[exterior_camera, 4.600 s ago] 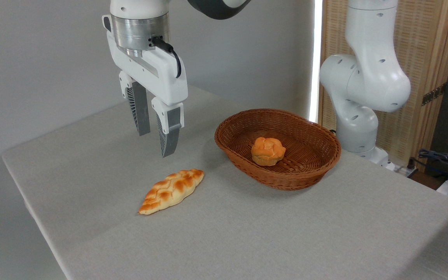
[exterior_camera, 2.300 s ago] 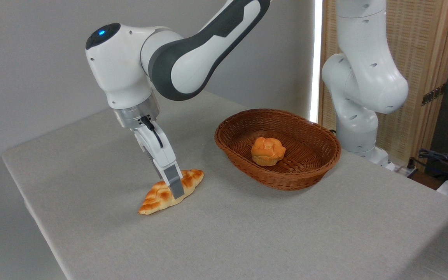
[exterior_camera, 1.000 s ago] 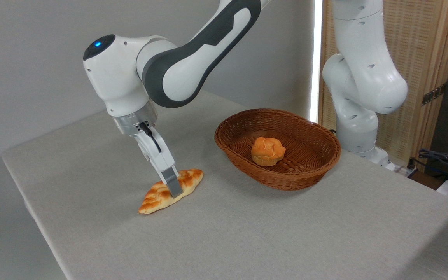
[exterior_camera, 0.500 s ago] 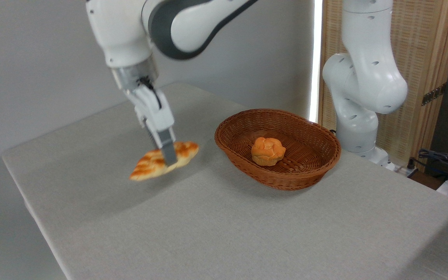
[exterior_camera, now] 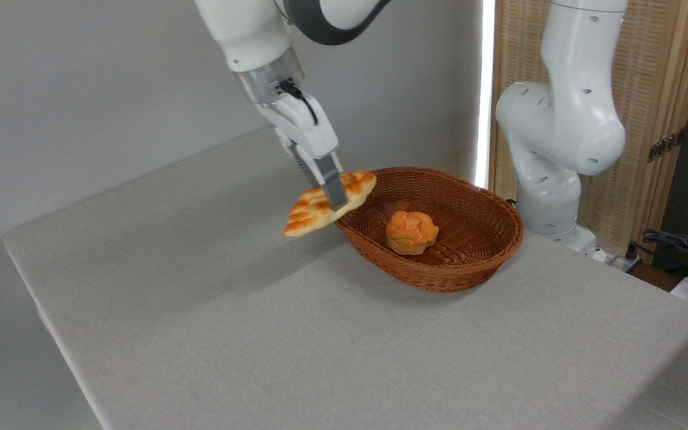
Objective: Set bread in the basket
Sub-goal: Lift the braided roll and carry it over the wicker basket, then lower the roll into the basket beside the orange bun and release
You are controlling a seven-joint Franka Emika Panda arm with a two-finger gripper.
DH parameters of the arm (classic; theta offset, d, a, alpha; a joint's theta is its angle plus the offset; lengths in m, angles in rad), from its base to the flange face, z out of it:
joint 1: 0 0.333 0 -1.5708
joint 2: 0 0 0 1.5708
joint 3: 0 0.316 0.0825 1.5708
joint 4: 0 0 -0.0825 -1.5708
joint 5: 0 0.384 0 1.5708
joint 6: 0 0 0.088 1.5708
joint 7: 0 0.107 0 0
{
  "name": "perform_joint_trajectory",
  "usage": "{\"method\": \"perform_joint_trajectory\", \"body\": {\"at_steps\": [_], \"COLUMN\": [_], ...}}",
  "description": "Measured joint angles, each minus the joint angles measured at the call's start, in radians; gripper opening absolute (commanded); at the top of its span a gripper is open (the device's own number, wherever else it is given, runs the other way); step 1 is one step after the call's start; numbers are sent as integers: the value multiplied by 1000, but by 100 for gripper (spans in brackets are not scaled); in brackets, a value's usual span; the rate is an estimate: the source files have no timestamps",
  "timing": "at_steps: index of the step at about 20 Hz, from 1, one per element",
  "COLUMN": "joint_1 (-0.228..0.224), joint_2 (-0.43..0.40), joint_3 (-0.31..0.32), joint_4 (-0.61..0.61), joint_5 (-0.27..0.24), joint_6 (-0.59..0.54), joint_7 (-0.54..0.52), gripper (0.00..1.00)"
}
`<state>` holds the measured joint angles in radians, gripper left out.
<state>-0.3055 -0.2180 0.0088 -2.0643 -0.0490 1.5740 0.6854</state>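
The bread (exterior_camera: 311,208), a braided golden loaf pointed at both ends, hangs in the air over the left rim of the basket. My gripper (exterior_camera: 334,200) is shut on its middle, fingers pointing down and to the right. The loaf tilts, its left tip lower and out past the rim. The basket (exterior_camera: 475,263) is an oval brown wicker one on the grey table (exterior_camera: 320,340), right of centre. Both fingers show; the far one's tip is hidden behind the loaf.
A small round orange bun (exterior_camera: 411,231) lies inside the basket near its middle. The arm's white base (exterior_camera: 550,149) stands behind the basket at the right. The table's left edge (exterior_camera: 51,322) drops off. Cables (exterior_camera: 678,245) lie at the far right.
The gripper came down onto the bread on the table, shut on it, lifted it and carried it up and to the right, to the basket's left rim.
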Motion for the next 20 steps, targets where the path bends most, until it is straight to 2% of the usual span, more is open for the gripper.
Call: {"method": "perform_joint_trajectory", "body": {"at_steps": [1,3,8,20], "joint_1": [-10,-26,-57,-80], "joint_2": [-15,-32,-34,-33], "joint_3": [0,-1,-1,-1], "joint_4": [-28,-74,-105,-122], "joint_5": [0,0,-3,-5], "joint_6": [-11,-36,-95,-97], "joint_7": [0,0,0,0], "gripper": [65,98,100,100]}}
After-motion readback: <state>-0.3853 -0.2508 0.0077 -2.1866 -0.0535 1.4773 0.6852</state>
